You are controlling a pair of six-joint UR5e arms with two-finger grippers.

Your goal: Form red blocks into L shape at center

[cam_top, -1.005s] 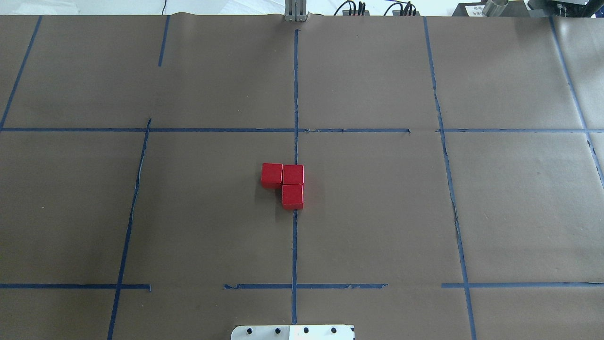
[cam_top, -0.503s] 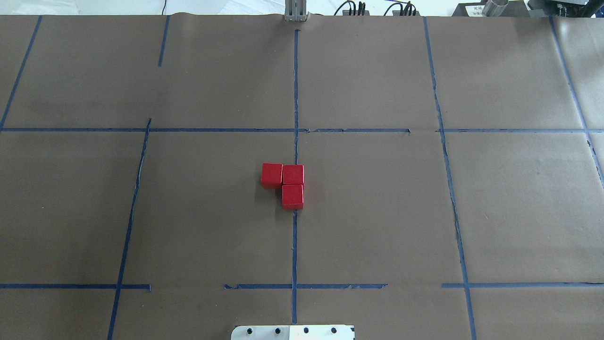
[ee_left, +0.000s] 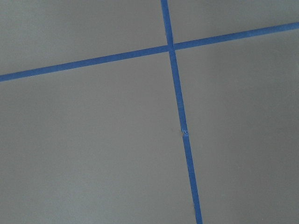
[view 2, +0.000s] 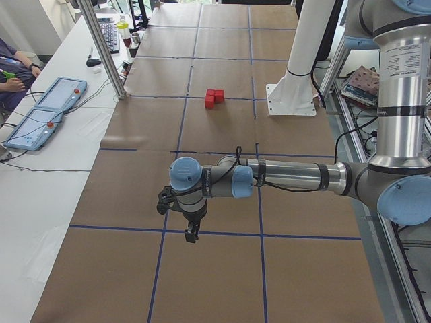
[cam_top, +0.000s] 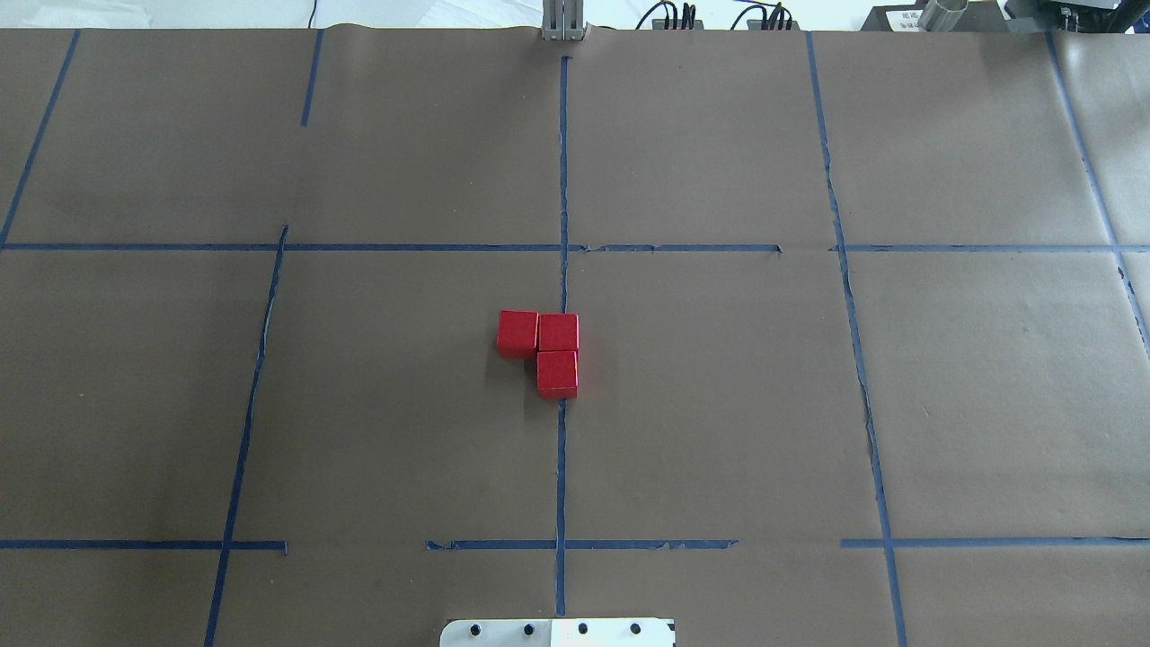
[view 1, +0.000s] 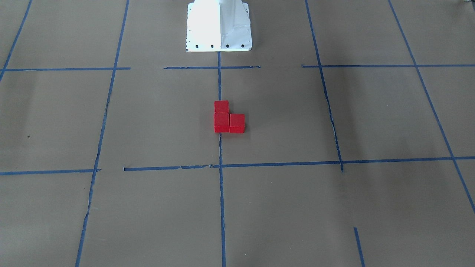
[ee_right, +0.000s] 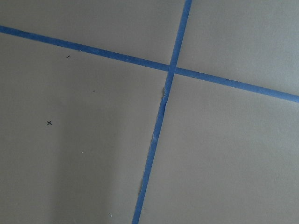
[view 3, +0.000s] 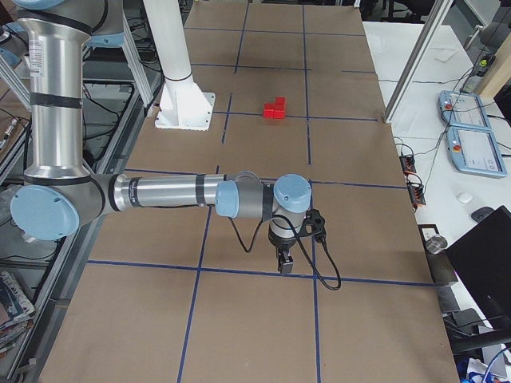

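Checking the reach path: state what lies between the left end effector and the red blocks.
Only brown paper crossed by blue tape separates the left end effector from the red blocks, per the exterior left view.

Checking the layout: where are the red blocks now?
Overhead view: the red blocks sit touching, L-shaped, in the center, two on its dividing tape line.

Overhead, front views opposed; both share center (cam_top: 404, 422).

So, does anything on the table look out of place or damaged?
The red blocks sit tidy in an L, touching, at the center. Only the blue tape looks worn: wrinkled right of the blocks, with gaps in the horizontal lines.
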